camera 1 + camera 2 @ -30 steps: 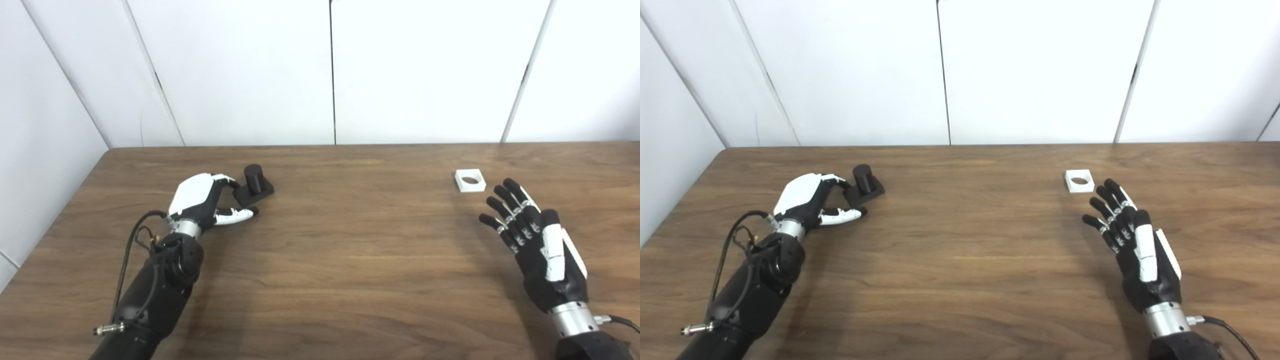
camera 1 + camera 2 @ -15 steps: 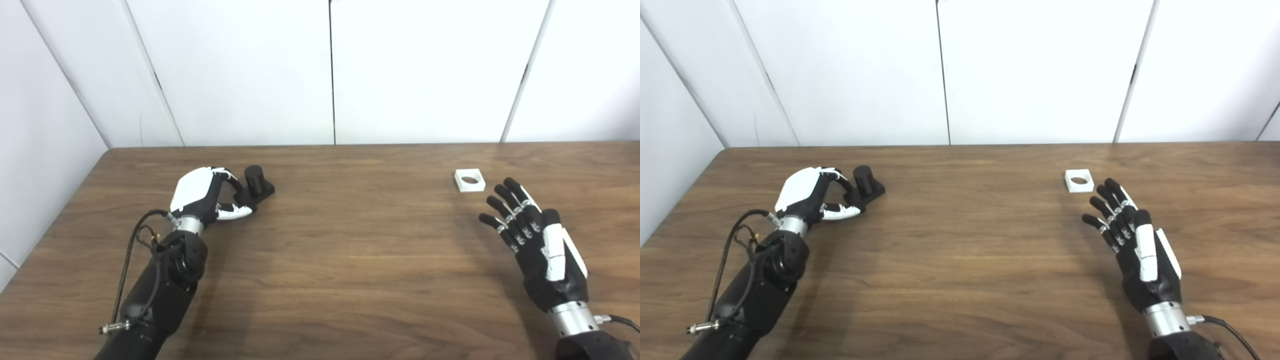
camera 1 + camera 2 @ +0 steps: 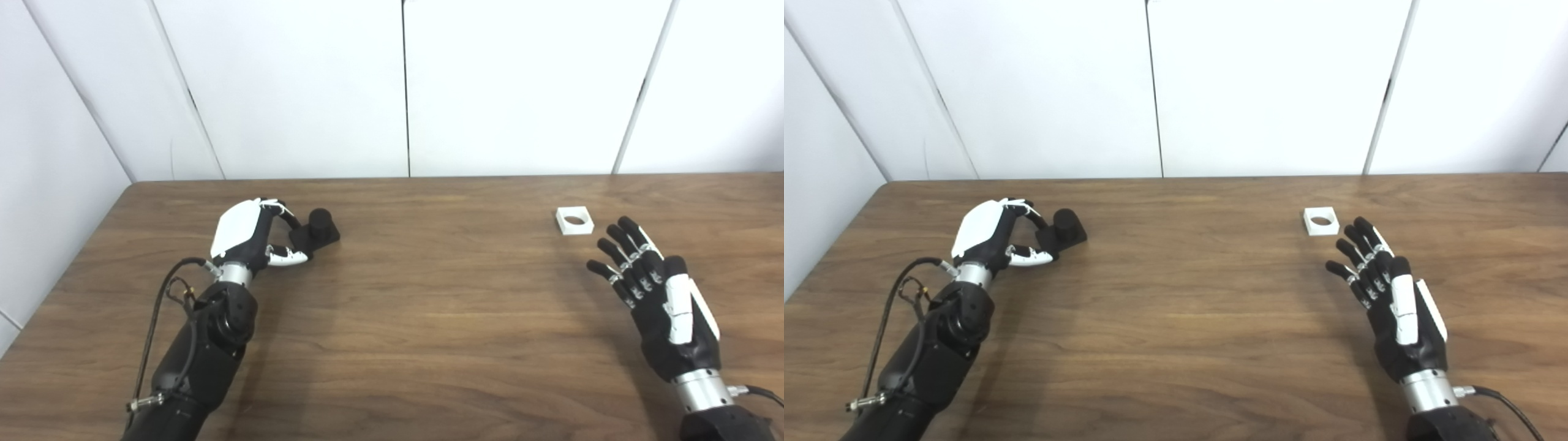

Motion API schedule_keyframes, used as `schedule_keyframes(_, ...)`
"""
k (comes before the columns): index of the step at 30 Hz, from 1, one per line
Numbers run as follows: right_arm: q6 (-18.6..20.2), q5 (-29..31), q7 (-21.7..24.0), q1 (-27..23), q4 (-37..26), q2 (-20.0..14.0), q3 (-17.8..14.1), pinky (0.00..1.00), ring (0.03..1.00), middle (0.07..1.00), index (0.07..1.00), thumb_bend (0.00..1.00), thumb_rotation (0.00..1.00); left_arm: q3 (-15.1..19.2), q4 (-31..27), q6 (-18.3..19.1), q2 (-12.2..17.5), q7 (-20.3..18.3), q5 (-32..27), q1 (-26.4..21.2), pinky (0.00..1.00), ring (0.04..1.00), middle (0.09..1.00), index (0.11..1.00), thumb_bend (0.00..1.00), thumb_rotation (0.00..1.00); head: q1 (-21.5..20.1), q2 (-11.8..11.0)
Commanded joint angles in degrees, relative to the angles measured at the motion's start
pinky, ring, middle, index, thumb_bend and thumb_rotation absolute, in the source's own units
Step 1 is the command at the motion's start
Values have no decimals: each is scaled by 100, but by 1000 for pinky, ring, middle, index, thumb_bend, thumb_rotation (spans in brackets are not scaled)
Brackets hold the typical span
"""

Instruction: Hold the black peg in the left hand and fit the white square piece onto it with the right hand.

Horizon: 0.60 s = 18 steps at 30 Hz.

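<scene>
On the wooden table [image 3: 416, 318], toward its left side, I see my left hand [image 3: 248, 236] curled around the near-left edge of the black peg [image 3: 315, 228], fingers [image 3: 283, 211] over the back of its square base and the thumb [image 3: 288, 257] reaching toward the front corner. The grip looks closed on the base, though I cannot tell how firmly. The peg's short cylinder stands upright on that base, just right of the fingertips, and the base seems to sit on the table or barely off it. The left forearm comes up from the bottom left edge, wrist bent so the white back of the hand faces up and left.

Well to the right of the peg, the white square piece [image 3: 574, 220] lies flat on the table with its round hole facing up. My right hand [image 3: 1387, 294] rests just short of it, toward me and slightly right, released, fingers spread and extended toward the piece without touching it. Its palm faces inward, thumb uppermost, and the arm enters from the bottom right corner.
</scene>
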Motion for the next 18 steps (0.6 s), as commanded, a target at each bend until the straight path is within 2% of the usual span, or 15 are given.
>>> schedule_keyframes(1, 34, 94, 17, 517, 323, 204, 70, 805, 923, 942, 947, 633, 976, 42, -99, 28, 80, 72, 23, -81, 940, 939, 851, 491, 510, 73, 3, 9)
schedule_keyframes(4, 54, 118, 22, 518, 312, 213, 71, 813, 928, 945, 949, 635, 971, 34, -103, -29, 80, 96, 17, -49, 933, 935, 846, 490, 510, 72, -7, 19)
schedule_keyframes(13, 80, 74, 1, 518, 275, 234, 105, 821, 928, 944, 948, 627, 981, 27, -471, 121, 68, -59, 13, 164, 927, 943, 864, 491, 507, 75, -23, 68)
schedule_keyframes(18, 57, 11, -12, 491, 306, 249, 145, 816, 926, 942, 948, 636, 988, 37, -958, 167, 38, -195, -34, 401, 916, 942, 864, 490, 506, 76, -43, 106)
